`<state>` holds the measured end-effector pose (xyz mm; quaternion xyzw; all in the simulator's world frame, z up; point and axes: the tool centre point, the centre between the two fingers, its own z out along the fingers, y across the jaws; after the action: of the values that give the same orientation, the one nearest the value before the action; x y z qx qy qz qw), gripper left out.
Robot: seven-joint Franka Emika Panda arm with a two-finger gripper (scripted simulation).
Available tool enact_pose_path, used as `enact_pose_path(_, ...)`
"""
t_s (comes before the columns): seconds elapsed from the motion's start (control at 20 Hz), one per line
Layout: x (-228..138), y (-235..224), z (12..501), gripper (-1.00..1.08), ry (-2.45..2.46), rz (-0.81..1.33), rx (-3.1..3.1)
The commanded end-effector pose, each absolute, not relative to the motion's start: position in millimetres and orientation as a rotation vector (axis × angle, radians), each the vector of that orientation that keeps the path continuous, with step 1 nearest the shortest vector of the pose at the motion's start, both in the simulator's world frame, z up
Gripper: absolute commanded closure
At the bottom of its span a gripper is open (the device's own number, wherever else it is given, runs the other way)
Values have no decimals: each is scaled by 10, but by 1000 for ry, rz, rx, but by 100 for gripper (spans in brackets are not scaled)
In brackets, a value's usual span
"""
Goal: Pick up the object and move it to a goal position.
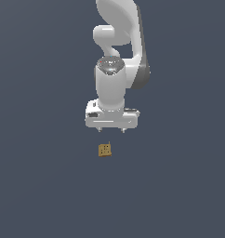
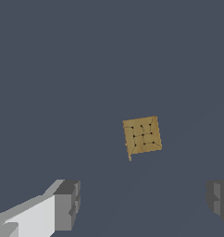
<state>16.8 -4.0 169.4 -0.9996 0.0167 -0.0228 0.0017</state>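
Note:
The object (image 1: 105,150) is a small tan-brown block with tiny dark dots on its face, lying on the dark grey floor. My gripper (image 1: 111,130) hangs above it, a little toward the exterior view's right, and does not touch it. Its jaws stand wide apart and hold nothing. In the wrist view the block (image 2: 142,134) shows its dotted face, with a grey fingertip (image 2: 67,204) on one side and the other fingertip (image 2: 219,200) at the frame's edge; the block lies beyond the gap between them.
The white arm (image 1: 116,51) rises behind the gripper in the exterior view. The floor (image 1: 40,186) is a plain dark grey surface with no other objects in sight.

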Motion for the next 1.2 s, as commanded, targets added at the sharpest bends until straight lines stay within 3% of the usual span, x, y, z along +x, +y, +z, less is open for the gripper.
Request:
enact_pose_path(0.0,198,-86,1560,-92,22,-62,-3139)
enact_pose_path(0.6,315,-351,754,-92,-165,-9,-3138)
enact_pose_path(1.15,315,-396,588,-92,-192,1,-3136)
